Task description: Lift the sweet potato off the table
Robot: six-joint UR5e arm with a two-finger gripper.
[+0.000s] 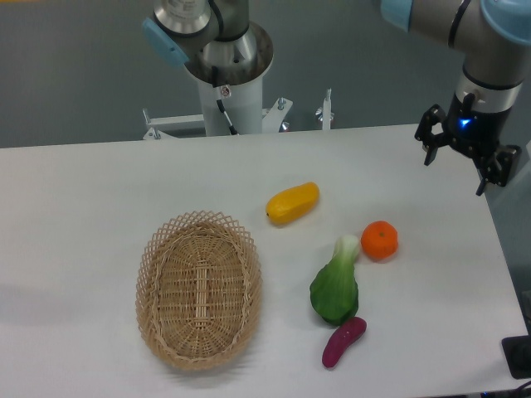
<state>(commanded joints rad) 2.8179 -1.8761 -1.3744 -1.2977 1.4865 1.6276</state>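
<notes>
Currently gripper (461, 162) hangs at table's (99, 191) far right edge, fingers spread wide, empty; sweet potato (343, 342) lies well apart, just beside the greens (336, 286).

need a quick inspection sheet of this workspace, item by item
surface: white table, nothing spilled
job's things: sweet potato lying near the front edge, its upper tip at the bok choy
clutter: empty wicker basket, yellow fruit, orange
grippers: tool open, empty, up at the far right, away from the sweet potato
cables: one black cable down the arm base
surroundings: grey wall behind
</notes>
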